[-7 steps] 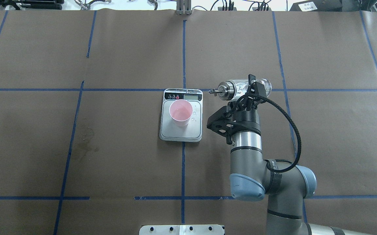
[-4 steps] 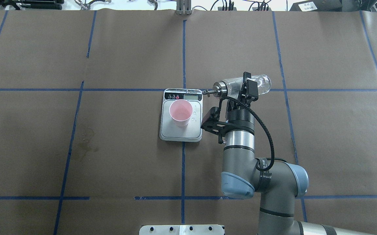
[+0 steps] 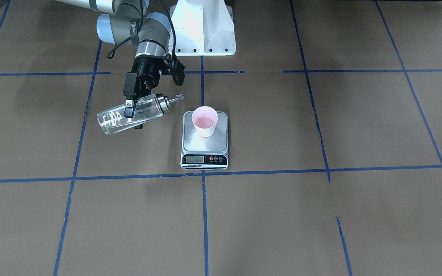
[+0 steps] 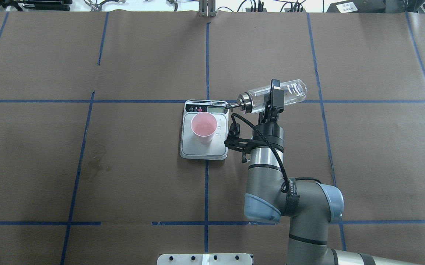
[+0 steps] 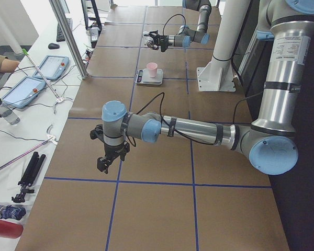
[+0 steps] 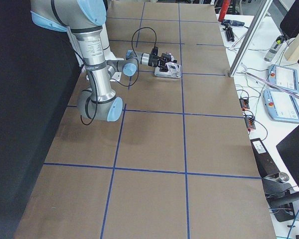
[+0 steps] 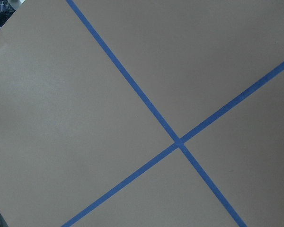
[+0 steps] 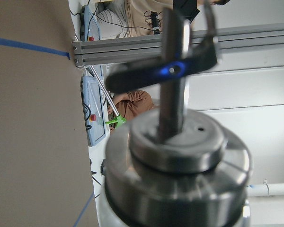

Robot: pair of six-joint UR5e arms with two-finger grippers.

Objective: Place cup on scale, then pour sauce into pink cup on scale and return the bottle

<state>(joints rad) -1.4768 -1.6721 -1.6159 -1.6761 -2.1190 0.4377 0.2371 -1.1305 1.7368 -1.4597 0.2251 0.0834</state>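
Since the cup (image 4: 204, 126) already stands on the scale (image 4: 202, 151), the first step looks done, and the job seems to be in its pouring step. Whether any sauce has reached the cup I cannot tell: its pink inside shows no clear level, though a few small drops (image 4: 218, 133) lie on the platform at the cup's 3 o'clock. What is left, by my reading, is to bring the spout over the cup, pour, and set the bottle back on the tabletop (image 4: 124, 165). The bottle (image 4: 291, 92) hangs at about 2 o'clock from the cup in the overhead view, tipped nearly flat. Its spout (image 4: 230, 106) aims toward 9 o'clock over the scale's far right corner, short of the cup's rim. The right jaws are clenched across the bottle's middle, collar and spout sticking out one side and the base out the other toward 3 o'clock. The left jaws hover well away, seen only from the side; they are wide open.
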